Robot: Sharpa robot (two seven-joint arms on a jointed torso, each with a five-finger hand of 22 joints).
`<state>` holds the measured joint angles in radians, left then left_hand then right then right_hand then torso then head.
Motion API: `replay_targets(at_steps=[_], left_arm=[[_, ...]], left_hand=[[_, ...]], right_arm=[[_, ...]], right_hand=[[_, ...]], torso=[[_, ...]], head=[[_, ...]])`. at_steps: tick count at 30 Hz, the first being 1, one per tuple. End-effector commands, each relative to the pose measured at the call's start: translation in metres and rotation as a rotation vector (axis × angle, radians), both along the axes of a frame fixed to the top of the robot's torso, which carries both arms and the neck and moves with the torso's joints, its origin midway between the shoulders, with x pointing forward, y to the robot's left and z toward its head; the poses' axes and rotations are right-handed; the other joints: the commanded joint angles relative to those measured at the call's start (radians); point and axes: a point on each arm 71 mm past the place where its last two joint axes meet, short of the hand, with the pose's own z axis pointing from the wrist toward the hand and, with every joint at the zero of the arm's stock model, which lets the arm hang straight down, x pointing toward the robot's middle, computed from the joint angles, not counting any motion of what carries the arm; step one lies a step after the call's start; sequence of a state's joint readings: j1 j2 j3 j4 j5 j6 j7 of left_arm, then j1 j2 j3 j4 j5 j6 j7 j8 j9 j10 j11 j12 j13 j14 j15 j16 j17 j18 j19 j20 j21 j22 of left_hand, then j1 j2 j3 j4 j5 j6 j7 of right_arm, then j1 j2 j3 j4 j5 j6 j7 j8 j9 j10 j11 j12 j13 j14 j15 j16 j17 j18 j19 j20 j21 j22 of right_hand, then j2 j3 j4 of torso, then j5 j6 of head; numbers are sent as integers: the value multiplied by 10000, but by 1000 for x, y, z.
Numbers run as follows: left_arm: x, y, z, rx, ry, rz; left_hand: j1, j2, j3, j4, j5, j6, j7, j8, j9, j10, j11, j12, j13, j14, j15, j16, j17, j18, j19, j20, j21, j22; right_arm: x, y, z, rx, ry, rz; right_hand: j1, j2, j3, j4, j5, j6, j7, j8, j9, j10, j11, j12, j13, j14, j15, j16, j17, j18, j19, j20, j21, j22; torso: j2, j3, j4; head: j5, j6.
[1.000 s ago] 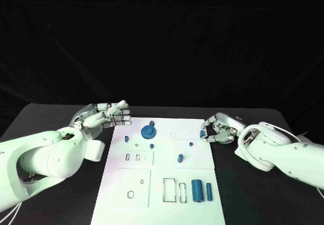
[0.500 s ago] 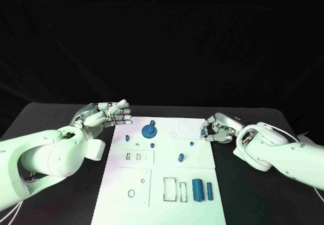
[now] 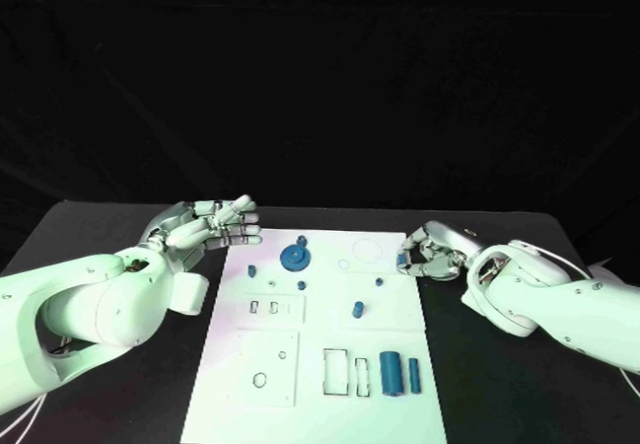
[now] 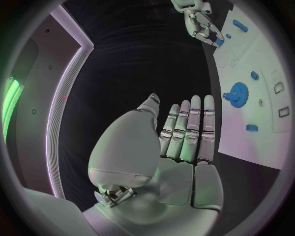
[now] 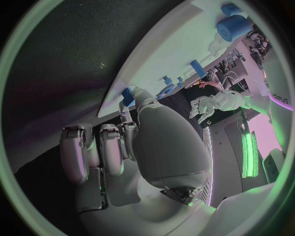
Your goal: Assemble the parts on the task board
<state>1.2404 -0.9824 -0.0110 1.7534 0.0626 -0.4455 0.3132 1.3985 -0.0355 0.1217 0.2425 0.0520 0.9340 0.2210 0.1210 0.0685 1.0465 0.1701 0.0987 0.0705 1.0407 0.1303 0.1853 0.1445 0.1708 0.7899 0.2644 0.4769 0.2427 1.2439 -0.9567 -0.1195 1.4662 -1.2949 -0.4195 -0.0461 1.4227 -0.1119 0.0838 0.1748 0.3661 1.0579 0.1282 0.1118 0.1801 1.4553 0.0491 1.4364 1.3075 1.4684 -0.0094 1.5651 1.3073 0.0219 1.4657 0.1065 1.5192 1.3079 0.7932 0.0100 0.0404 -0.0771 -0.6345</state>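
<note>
A small blue part is pinched by the right hand at the right edge of the board, so this hand is nearer. The left hand is held spread beside the left edge, holding nothing.

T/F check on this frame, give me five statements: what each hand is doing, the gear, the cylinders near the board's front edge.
1. The right hand pinches a small blue part at the task board's right edge. True.
2. The left hand holds the blue gear. False: it holds nothing, fingers extended, off the board's left side.
3. The gear lies on the board's far half. True.
4. Two blue cylinders lie side by side near the board's front right. True.
5. The right hand rests on those cylinders. False: it is at the far right edge, apart from them.
</note>
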Motion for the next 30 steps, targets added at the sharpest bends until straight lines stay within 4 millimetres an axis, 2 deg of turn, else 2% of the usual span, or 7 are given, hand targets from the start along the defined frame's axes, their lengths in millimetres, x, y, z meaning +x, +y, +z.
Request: replay_targets(at_steps=[1, 5, 11, 20, 25, 30], left_arm=[[-1, -2, 1, -97, -32, -205], [-1, -2, 1, -94, -26, -202], [-1, -1, 1, -88, -25, -185], [0, 0, 1, -81, -24, -167], [1, 1, 0, -71, -13, -149], [2, 1, 0, -57, 9, -135]], left_hand=[[37, 29, -7, -48, -4, 27, 45, -51, -10, 3, 33, -62, -7, -13, 26, -35, 9, 87, -53, 14, 36, 8], [37, 29, -7, -48, -4, 27, 45, -51, -10, 3, 33, -62, -7, -13, 26, -35, 9, 87, -53, 14, 36, 8], [37, 29, -7, -48, -4, 27, 45, -51, -10, 3, 33, -62, -7, -13, 26, -35, 9, 87, -53, 14, 36, 8], [37, 29, -7, -48, -4, 27, 45, -51, -10, 3, 33, -62, -7, -13, 26, -35, 9, 87, -53, 14, 36, 8], [37, 29, -7, -48, -4, 27, 45, -51, -10, 3, 33, -62, -7, -13, 26, -35, 9, 87, -53, 14, 36, 8], [38, 36, -11, -48, -5, 23, 50, -62, -11, 0, 37, -74, -7, -15, 28, -44, 12, 88, -65, 18, 44, 12]], right_arm=[[0, 0, 0, -59, -104, -9], [0, 1, 0, -33, -140, 8], [0, 1, 3, 146, -543, -66], [-4, 7, 10, 415, -1316, -182], [-13, 22, 22, 652, -1600, 52], [-23, 53, 33, 827, -1640, 674]], right_hand=[[19, 142, 99, -23, 47, 102, -11, 23, 12, 67, -20, 45, 1244, 1024, -82, 57, 2635, -69, 648, -108, 61, 2197], [116, 244, 251, -93, -131, 279, -86, 98, 34, 138, -86, 116, 1320, 1024, -140, 57, 2635, -85, 693, -162, 110, 2246], [260, 463, 577, -226, -332, 694, -284, 316, 119, 279, -253, 251, 1465, 1024, -286, 57, 2635, -120, 788, -287, 216, 2351], [127, 494, 674, -206, -347, 764, -336, 364, 146, 343, -307, 310, 1532, 1024, -339, 57, 2635, -148, 862, -353, 300, 2431], [-25, 477, 697, -140, -235, 758, -349, 367, 154, 351, -321, 311, 1538, 1024, -353, 57, 2635, -158, 889, -375, 330, 2460], [-84, 477, 709, -113, -217, 768, -358, 376, 161, 360, -327, 320, 1550, 1024, -359, 57, 2635, -163, 903, -382, 346, 2475]], torso=[[2, 3, 1], [5, 5, -2], [0, -2, 5], [-18, 5, 4], [-32, -2, -2], [-84, -22, -4]], head=[[-7, -5], [1, -18], [-3, -30], [49, -16], [88, -3], [175, -50]])
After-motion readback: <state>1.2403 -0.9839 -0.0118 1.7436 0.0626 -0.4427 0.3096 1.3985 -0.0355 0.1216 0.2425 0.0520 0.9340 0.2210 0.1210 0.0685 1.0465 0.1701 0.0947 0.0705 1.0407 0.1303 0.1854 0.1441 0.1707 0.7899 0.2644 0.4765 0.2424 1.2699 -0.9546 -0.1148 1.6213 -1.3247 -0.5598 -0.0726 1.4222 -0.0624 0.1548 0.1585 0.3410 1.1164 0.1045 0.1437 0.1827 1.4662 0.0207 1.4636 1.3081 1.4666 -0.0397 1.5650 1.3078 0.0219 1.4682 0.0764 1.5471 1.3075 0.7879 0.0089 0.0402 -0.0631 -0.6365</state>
